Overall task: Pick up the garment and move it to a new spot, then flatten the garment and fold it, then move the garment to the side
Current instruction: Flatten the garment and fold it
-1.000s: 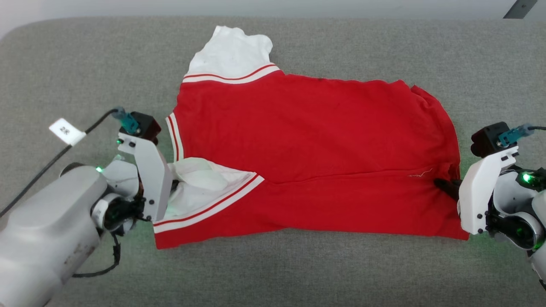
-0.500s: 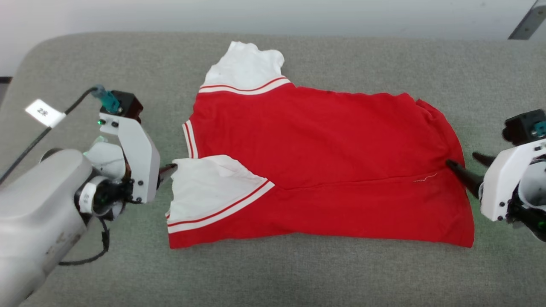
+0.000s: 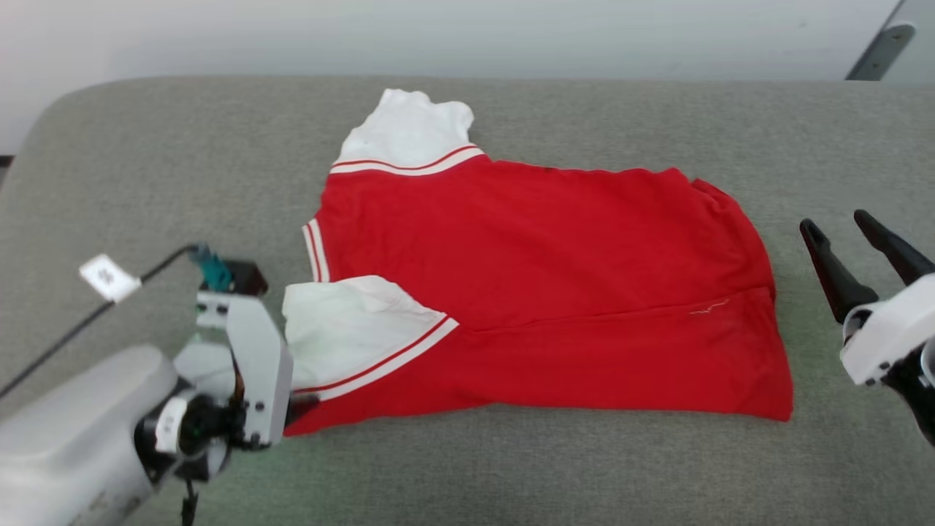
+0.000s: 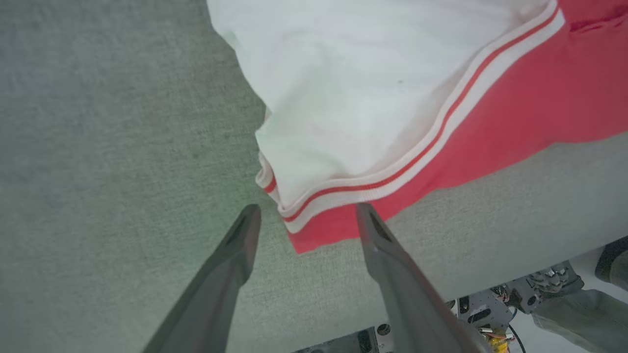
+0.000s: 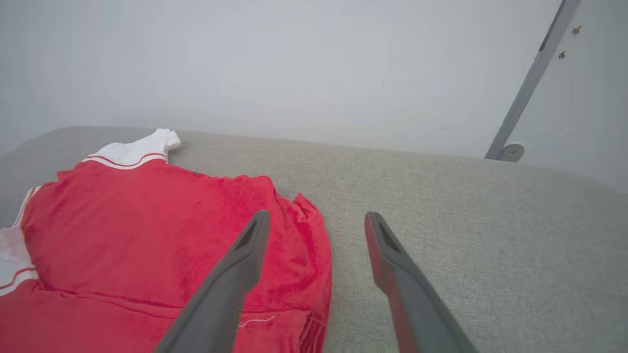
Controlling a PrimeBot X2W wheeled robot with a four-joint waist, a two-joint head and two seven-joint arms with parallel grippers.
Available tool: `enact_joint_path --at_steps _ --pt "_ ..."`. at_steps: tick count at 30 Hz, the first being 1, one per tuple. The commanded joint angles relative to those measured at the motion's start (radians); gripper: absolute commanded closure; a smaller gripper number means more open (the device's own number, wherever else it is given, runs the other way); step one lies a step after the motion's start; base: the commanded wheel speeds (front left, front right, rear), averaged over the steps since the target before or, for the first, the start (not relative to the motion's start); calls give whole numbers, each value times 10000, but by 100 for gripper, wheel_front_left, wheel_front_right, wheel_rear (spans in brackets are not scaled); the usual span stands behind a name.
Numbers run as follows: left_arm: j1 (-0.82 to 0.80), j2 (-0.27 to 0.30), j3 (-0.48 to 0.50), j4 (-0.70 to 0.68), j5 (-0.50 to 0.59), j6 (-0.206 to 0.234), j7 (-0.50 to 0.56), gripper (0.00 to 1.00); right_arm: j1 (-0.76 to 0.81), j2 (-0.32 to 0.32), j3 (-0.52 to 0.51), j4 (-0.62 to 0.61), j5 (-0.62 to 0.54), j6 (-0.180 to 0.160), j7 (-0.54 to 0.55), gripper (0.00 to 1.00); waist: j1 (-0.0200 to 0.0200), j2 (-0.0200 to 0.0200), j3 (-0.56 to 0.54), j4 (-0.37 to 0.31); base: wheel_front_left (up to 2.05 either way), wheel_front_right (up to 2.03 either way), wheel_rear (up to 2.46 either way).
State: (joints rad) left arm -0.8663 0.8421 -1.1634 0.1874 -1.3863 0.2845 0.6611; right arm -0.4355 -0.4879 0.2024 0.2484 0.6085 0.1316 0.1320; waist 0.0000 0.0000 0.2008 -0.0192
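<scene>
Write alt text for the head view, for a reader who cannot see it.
A red jersey with white, stripe-trimmed sleeves lies partly folded on a grey padded surface, its near side turned over the body along a crease. The left gripper sits at the jersey's near left corner. The right gripper, fingers spread, is clear of its right edge.

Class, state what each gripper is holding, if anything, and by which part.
Nothing is held. The left gripper and the right gripper both stand open, and the garment lies free of their fingers.
</scene>
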Motion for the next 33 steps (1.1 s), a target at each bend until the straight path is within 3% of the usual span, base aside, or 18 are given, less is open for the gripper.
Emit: enact_joint_path --at_steps 1,5,13,14,15,16,17,26,33 --pt "185 56 -31 -2 -61 86 53 0 238 118 -177 -149 -92 -20 18 0 0 0 -5 -128 0 0 0" --pt "533 77 -66 139 -167 171 -101 0 996 618 -998 -1077 -640 -18 220 0 0 0 12 -317 0 0 0" --pt "870 -416 52 1368 -132 -589 -1001 0 2483 1546 -2170 -2510 -1125 -18 1419 0 0 0 102 -463 0 0 0" --pt "940 -518 85 1538 -275 -683 -1034 5 2621 1608 -2270 -2611 -1162 -20 1634 0 0 0 107 -472 0 0 0" --pt "998 -599 49 1678 -287 -817 -989 33 2744 1695 -2330 -2666 -1155 -18 1913 0 0 0 110 -477 0 0 0" --pt "994 -663 -30 1783 -218 -953 -954 71 2891 1763 -2318 -2725 -1109 -18 2232 0 0 0 110 -478 0 0 0" --pt "988 -730 -24 1909 -238 -1032 -968 100 3009 1814 -2363 -2762 -1071 -18 2553 0 0 0 112 -471 0 0 0" --pt "732 -1166 -99 2415 -192 -1483 -853 100 2883 1945 -2189 -2428 -1022 -18 4827 0 0 0 254 -282 0 0 0" --pt "454 -1393 -24 2590 -118 -1589 -904 100 2020 2067 -1774 -1100 -1098 -18 5566 0 0 0 442 -101 0 0 0"
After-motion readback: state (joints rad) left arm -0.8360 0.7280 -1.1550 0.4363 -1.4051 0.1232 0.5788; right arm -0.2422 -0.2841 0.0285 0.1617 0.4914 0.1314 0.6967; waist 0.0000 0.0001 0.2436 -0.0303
